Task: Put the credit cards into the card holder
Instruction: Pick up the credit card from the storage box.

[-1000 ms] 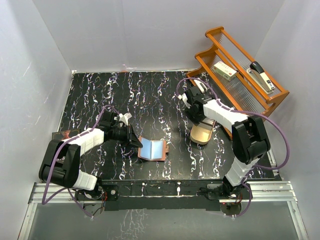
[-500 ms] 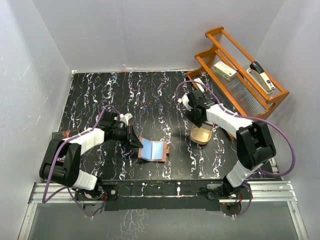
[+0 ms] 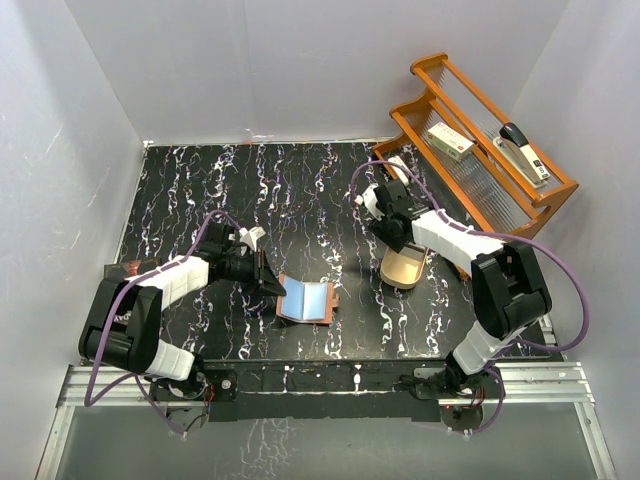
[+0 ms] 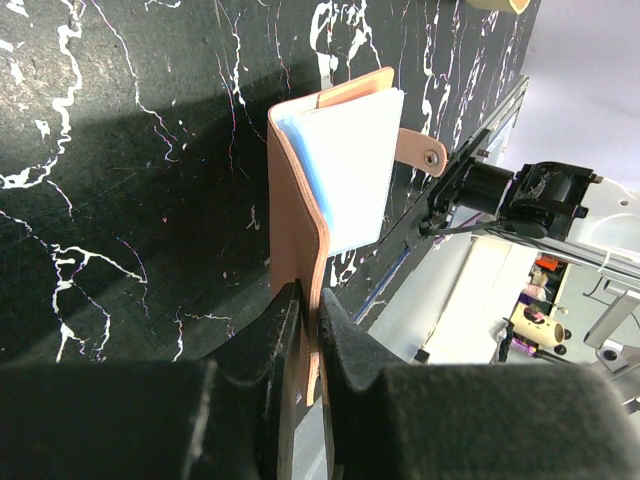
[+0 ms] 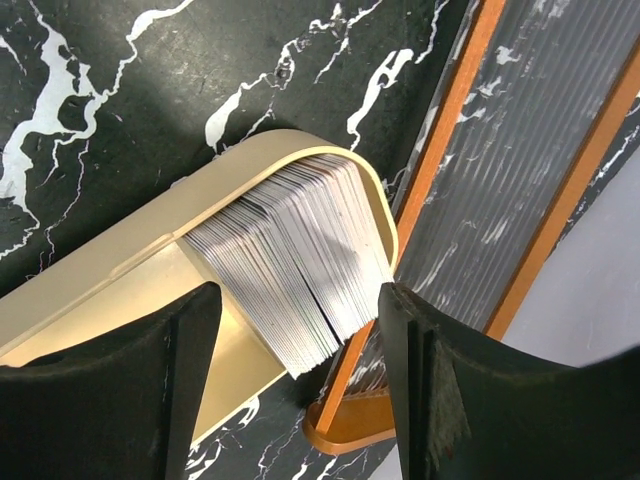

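The reddish-brown card holder (image 3: 306, 300) lies open on the black marbled table, with light blue-white plastic sleeves inside. My left gripper (image 3: 273, 287) is shut on the holder's left edge; the left wrist view shows the jaws (image 4: 308, 300) pinching the leather flap (image 4: 298, 200). My right gripper (image 3: 397, 243) is open above the tan oval dish (image 3: 405, 268). In the right wrist view its fingers (image 5: 298, 305) straddle a stack of silvery cards (image 5: 290, 255) standing on edge in the dish (image 5: 120, 250). No orange-gold card shows.
An orange wooden rack (image 3: 480, 185) stands at the back right with a stapler (image 3: 524, 150) and a small box (image 3: 450, 140) on it; its foot (image 5: 350, 440) is beside the dish. A dark booklet (image 3: 125, 268) lies at the table's left edge. White walls enclose the table.
My right gripper has shifted slightly back and left over the dish. My left gripper and the card holder have barely moved.
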Robot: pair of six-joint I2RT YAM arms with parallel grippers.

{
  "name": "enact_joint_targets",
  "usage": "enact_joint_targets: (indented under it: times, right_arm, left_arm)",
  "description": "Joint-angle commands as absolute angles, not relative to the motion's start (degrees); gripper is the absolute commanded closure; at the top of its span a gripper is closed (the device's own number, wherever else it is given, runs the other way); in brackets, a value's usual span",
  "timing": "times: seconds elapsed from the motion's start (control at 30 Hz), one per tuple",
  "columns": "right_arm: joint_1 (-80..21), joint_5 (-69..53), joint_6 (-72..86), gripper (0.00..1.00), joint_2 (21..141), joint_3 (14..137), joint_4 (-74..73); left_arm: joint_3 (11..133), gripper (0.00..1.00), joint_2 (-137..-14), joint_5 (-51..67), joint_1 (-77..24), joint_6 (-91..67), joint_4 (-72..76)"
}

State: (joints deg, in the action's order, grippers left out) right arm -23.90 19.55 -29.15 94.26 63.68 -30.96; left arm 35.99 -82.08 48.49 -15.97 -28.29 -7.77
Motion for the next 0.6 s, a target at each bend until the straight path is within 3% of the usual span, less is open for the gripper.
enact_joint_targets:
  times: [0.0,0.33,0.57]
  right_arm:
    - [-23.86,17.95,-30.74,0.37,93.17,61.65,-27.49]
    - [-24.35,20.54,-30.72,0.38,91.26,57.75,-25.70]
    - [-24.32,24.68,-32.05,0.50,91.21,57.25,-21.26]
  left_arm:
    - [36.53,0.91,-80.90,50.22,-16.22,-27.69,-8.44]
    - [36.70,0.91,-81.95,51.01,-16.19,-27.77,-8.09]
    - [36.74,0.91,-82.09,51.08,-16.17,-27.77,-8.08]
